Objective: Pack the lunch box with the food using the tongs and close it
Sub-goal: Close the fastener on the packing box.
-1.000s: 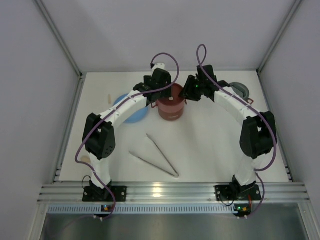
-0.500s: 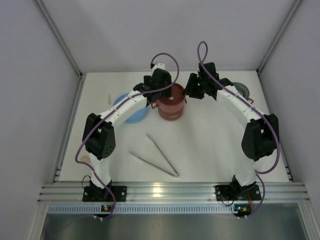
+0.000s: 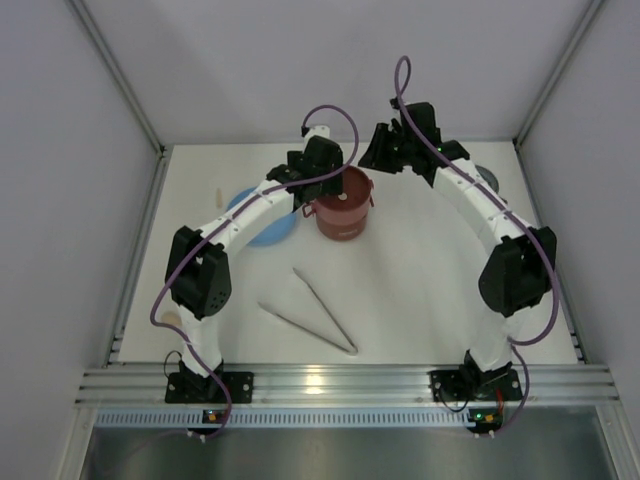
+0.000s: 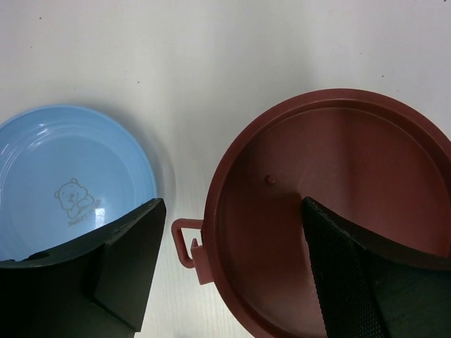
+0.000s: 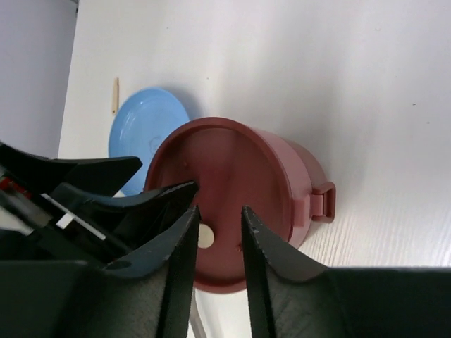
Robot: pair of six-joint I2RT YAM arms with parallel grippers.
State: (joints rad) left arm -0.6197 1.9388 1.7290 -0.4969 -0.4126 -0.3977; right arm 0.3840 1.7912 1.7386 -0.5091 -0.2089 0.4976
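The lunch box (image 3: 342,210) stands at the back middle of the table, a flat dark-red lid (image 4: 331,204) on top. My left gripper (image 4: 232,211) is open wide across its left rim: one finger (image 4: 127,260) outside by the side ear (image 4: 184,243), the other (image 4: 345,282) over the lid. My right gripper (image 5: 220,209) hangs above the lunch box (image 5: 282,176), jaws a narrow gap apart with nothing between them. A small cream-white round spot (image 5: 205,236) shows on the lid. The tongs (image 3: 318,318) lie on the table in front. No food shows clearly.
A light-blue plate (image 3: 258,220) lies just left of the lunch box. A grey cover (image 3: 487,180) sits at the back right, partly behind my right arm. A thin wooden stick (image 3: 218,196) lies left of the plate. White walls enclose the table.
My right gripper has lifted up and back from the lunch box's right side, and its jaws have narrowed. The left arm, lunch box and tongs have not moved.
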